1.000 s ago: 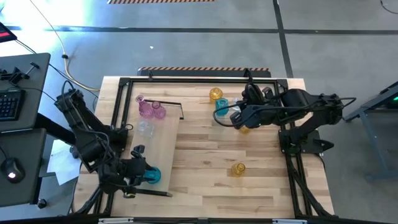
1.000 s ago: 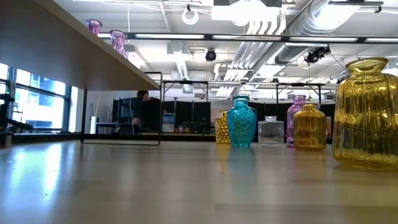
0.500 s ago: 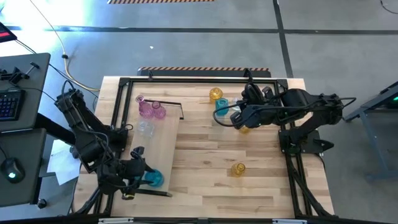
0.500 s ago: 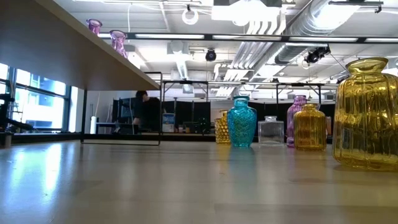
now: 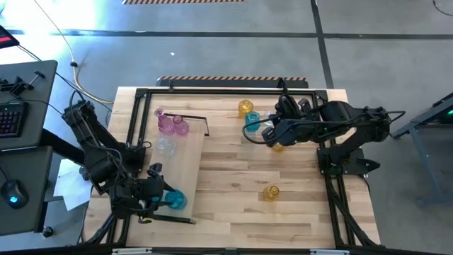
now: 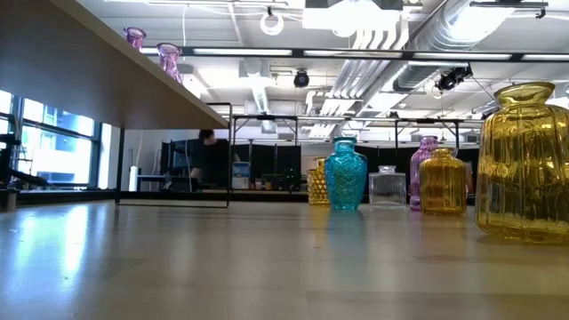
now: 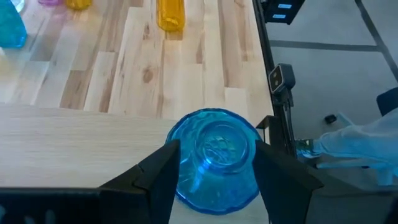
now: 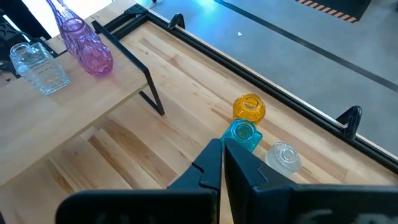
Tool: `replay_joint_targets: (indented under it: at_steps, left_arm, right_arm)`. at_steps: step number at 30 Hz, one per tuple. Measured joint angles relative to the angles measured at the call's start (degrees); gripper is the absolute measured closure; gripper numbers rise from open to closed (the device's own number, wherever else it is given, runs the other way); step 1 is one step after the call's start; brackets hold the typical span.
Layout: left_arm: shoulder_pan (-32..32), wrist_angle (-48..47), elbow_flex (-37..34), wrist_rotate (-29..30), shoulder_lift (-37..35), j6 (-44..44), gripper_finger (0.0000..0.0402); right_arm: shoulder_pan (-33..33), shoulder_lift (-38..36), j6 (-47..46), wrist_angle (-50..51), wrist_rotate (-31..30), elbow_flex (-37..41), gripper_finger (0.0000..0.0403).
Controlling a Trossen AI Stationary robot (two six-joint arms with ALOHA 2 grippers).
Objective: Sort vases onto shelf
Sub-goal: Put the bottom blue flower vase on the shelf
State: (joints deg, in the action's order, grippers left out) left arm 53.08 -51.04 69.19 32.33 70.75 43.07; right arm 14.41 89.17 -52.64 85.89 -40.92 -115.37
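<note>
A teal vase [image 7: 214, 158] stands upright on the near end of the raised light-wood shelf [image 5: 180, 159]. My left gripper [image 7: 216, 177] is open, with one finger on either side of this vase [image 5: 175, 200]. Two pink vases [image 5: 170, 125] and a clear one [image 5: 165, 146] stand at the shelf's far end. My right gripper [image 8: 222, 163] is shut and hovers over the table by a second teal vase [image 8: 242, 134], an amber vase [image 8: 249, 107] and a clear vase [image 8: 284, 156]. My left gripper's fingers [image 7: 163, 171] flank the body [image 7: 186, 180] of the teal vase, slanting down from above and from the table's left. I cannot tell whether they touch it. The vase stands upright on its base on the shelf.
Another amber vase [image 5: 271, 192] stands alone on the tabletop toward the near right. The low view shows a row of vases [image 6: 345, 174] and a large amber one [image 6: 524, 164] close by. Dark metal frame rails [image 5: 212, 91] border the table. A person [image 6: 209, 160] is far behind.
My left gripper has barely moved, and the teal vase has stayed in place on the shelf. The person in the room behind has shifted slightly.
</note>
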Motion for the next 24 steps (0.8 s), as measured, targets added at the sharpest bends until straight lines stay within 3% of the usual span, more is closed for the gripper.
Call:
replay_joint_targets:
  at_steps: [16,20,24]
  left_arm:
    - [0.0,0.6,0.0,2.1,-6.6,-1.0,0.0215]
    - [-0.2,4.5,0.0,3.7,-8.2,-4.5,0.0215]
    - [-0.2,8.7,0.0,6.9,-10.6,-7.6,0.0216]
  right_arm:
    - [0.0,0.0,-0.1,-1.1,0.0,0.0,0.0403]
    - [0.0,1.3,-0.6,-5.7,0.7,0.0,0.0403]
    - [0.5,5.9,4.0,-14.0,5.3,0.0,0.0403]
